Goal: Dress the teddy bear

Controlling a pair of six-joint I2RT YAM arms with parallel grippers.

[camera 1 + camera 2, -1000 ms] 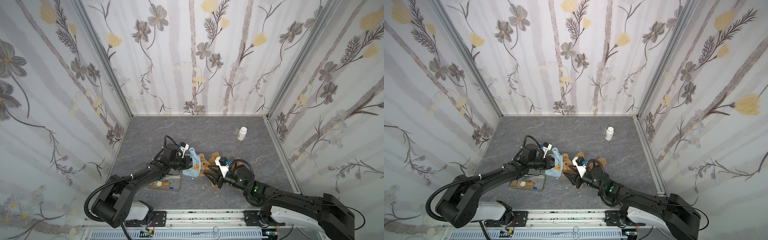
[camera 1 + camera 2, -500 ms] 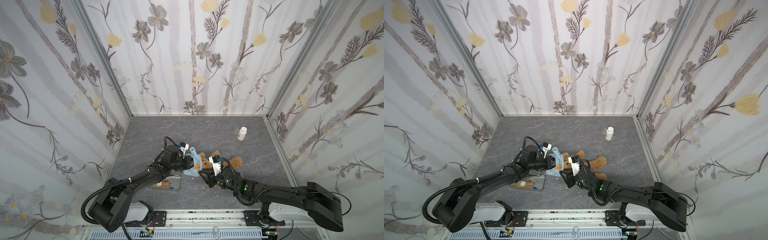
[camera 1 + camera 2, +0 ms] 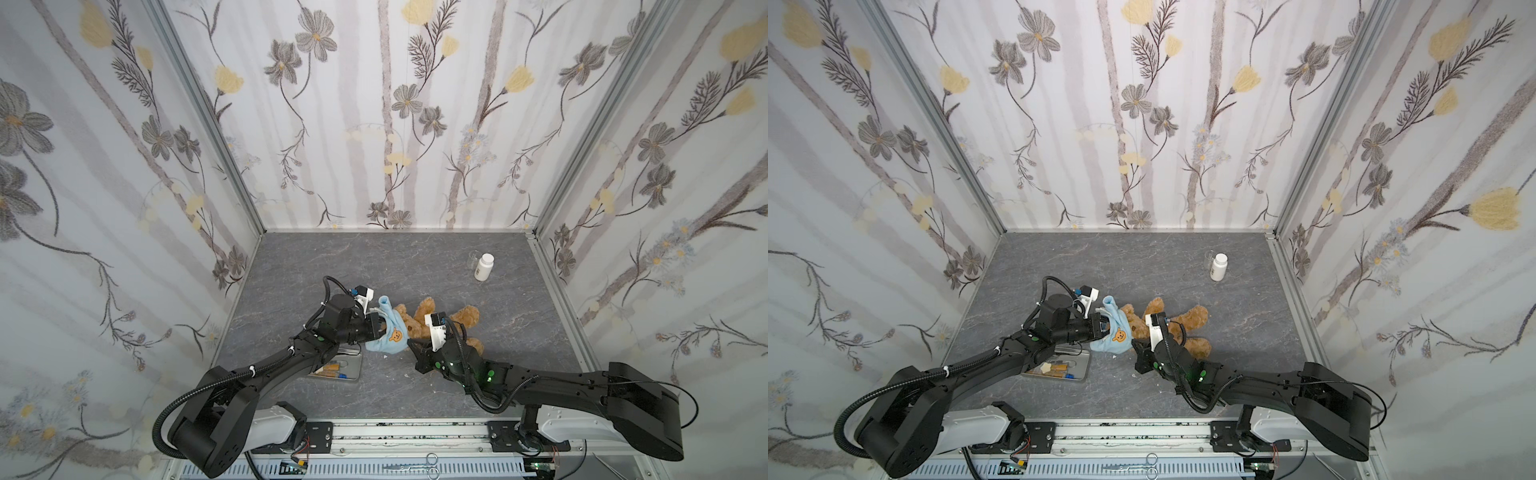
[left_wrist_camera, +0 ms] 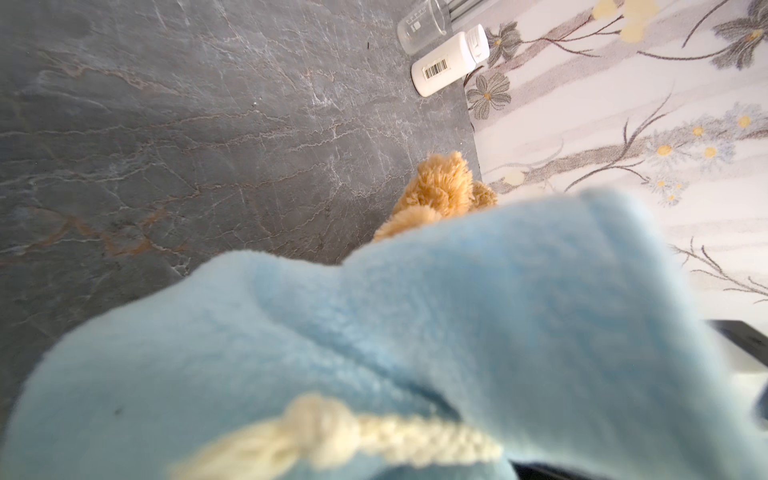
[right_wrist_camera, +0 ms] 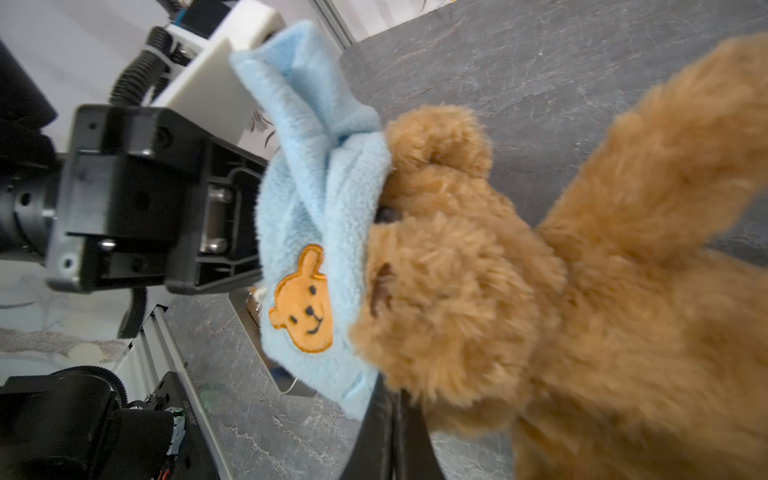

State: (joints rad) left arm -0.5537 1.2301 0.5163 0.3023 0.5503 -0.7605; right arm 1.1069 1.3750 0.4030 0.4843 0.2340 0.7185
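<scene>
A teddy bear [image 3: 411, 324] lies on the grey table [image 3: 374, 266] between the arms, its head toward the left gripper [image 3: 376, 326] and its legs trailing right. That nearer gripper pinches a light blue shirt [image 3: 388, 332] that caps the bear's crown. The right gripper [image 5: 392, 419] has its jaws pressed together below the chin, perhaps catching the hem.

- The left arm [image 3: 270, 370] and right arm [image 3: 561, 382] are matte black with blocky links, both mounted on the rail [image 3: 399, 432].
- White rounded bases [image 3: 270, 428] sit on the rail.
- A ribbed black hose [image 3: 166, 415] loops beside the left one, near the rail.
- White camera blocks [image 3: 363, 296] cap both wrists, far from the rail.
- Green lights [image 3: 490, 372] dot the right arm.
</scene>
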